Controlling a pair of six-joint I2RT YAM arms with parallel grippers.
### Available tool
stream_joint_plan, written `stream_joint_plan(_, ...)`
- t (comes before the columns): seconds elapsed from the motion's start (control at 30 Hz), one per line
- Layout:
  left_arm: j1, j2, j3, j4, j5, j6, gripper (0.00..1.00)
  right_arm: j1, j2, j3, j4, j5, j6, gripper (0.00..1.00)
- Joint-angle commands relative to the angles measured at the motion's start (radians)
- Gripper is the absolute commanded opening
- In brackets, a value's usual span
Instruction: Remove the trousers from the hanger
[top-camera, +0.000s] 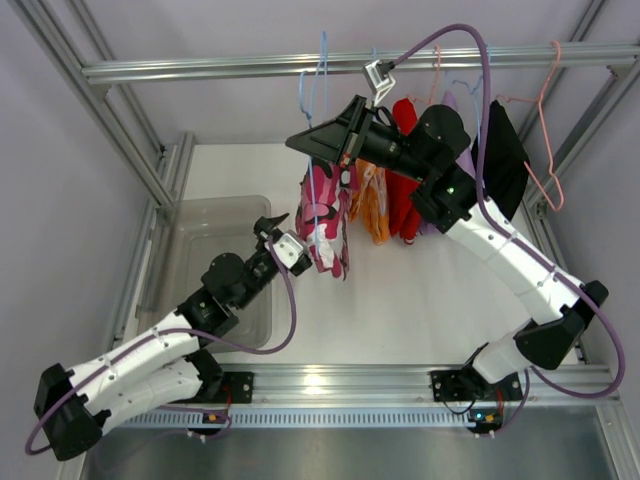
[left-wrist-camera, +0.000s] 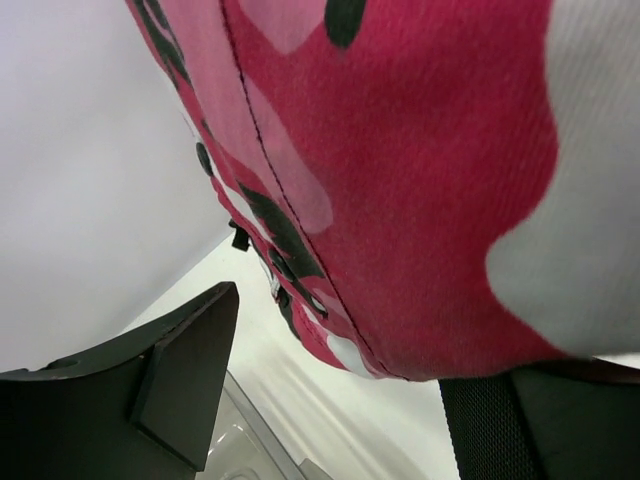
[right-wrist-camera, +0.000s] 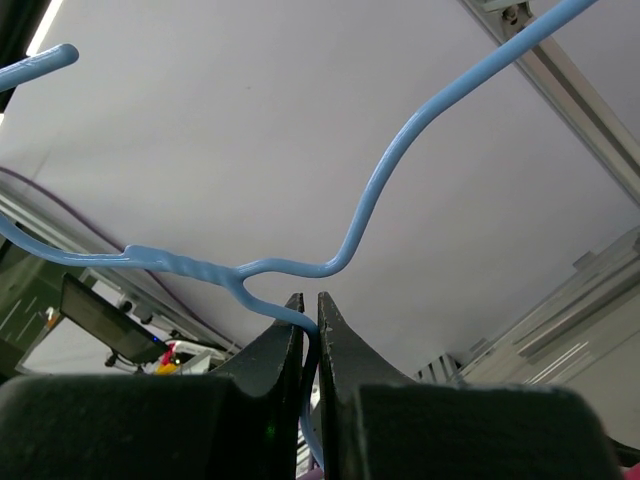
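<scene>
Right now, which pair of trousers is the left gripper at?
The pink camouflage pair, leftmost of the hanging clothes; the orange pair hangs to its right, farther away.

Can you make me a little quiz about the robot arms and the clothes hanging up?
1. True or false: the right gripper is shut on the thin blue wire hanger.
2. Which small cloth trousers hang right beside the open left gripper? A: green striped. B: pink-white-black camouflage trousers. C: plain yellow.
3. Fill in: on the table, left of those trousers, stands a see-through plastic ____.
Key: 1 true; 2 B; 3 bin.
</scene>
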Motion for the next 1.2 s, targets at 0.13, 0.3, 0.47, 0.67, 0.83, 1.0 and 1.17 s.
stream_joint_plan(0.13, -0.004, 0.037, 0.089, 0.178, 0.048, -0.011, 0.82, -0.007, -0.067, 0.019, 0.145, 0.004, -0.006, 0.0)
stream_joint_plan(0.3, -0.004, 0.042, 0.106, 0.219, 0.034, -0.004, 0.79, -0.007, -0.073, 0.002, 0.141, 0.002, -0.013, 0.0)
stream_joint_plan(0.47, -0.004, 0.026, 0.172, 0.16, 0.047, -0.002, 0.46, -0.008, -0.082, -0.032, 0.133, -0.004, -0.03, 0.0)
stream_joint_plan(0.67, -0.004, -0.004, 0.267, 0.045, 0.04, -0.024, 0.0, -0.008, -0.099, -0.081, 0.129, -0.011, -0.05, 0.0)
stream_joint_plan(0.83, -0.003, -0.033, 0.388, -0.098, 0.033, -0.073, 0.0, -0.014, -0.12, -0.141, 0.112, -0.019, -0.082, 0.0)
stream_joint_plan(1.0, 0.009, -0.009, 0.537, -0.181, -0.004, -0.07, 0.0, -0.016, -0.137, -0.219, 0.124, -0.033, -0.101, 0.0)
stream_joint_plan(1.17, 0.025, 0.014, 0.651, -0.21, -0.006, -0.083, 0.0, -0.016, -0.137, -0.266, 0.122, -0.054, -0.11, 0.0)
